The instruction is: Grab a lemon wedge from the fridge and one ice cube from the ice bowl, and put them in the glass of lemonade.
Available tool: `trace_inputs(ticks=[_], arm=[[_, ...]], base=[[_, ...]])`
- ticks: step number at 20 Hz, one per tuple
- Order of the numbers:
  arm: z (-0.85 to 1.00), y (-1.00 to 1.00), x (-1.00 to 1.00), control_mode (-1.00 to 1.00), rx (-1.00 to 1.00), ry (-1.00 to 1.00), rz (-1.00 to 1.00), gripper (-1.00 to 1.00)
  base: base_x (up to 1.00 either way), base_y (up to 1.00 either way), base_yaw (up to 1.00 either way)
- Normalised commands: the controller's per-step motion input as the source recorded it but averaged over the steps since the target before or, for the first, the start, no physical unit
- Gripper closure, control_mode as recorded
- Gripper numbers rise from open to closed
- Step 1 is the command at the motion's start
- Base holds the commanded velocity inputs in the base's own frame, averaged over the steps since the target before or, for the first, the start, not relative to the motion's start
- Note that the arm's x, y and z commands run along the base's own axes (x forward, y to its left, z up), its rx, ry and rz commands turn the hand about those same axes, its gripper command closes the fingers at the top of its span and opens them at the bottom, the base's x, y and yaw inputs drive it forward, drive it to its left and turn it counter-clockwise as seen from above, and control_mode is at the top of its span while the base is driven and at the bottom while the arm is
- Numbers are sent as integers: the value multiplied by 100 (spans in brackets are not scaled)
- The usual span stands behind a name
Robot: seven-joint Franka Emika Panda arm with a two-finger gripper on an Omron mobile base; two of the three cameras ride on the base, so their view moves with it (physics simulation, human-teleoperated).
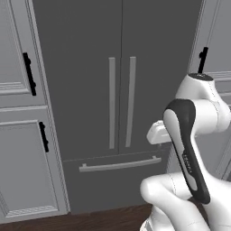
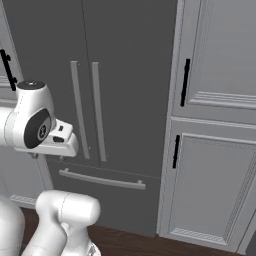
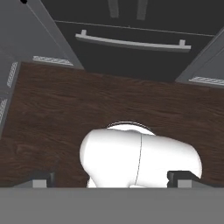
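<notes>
Fridge (image 1: 90, 113): dark grey, directly ahead of base, both upper doors closed, two vertical bar handles (image 1: 121, 103) side by side at centre seam. Lower drawer closed, horizontal bar handle (image 1: 120, 164) across front. Paneled grey cabinets (image 2: 215, 150) with black handles flank fridge on both sides. Hand (image 3: 111, 179): pointed down at dark wood floor (image 3: 65, 113) in front of fridge drawer, fingertips (image 3: 41, 178) spread fully apart, nothing between them, no contact with any object.
</notes>
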Motion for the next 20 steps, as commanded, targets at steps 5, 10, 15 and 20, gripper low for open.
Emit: trace_inputs(ticks=[5, 10, 15, 20], arm=[[0, 0, 0, 100, 0, 0, 0, -100], [6, -1, -39, -100, 0, -8, 3, -100], [10, 2, -63, -100, 0, -7, -1, -100], [12, 0, -18, -100, 0, -1, -8, -100]], base=[[-5, 0, 11], [0, 0, 0], [0, 0, 0], [0, 0, 0]])
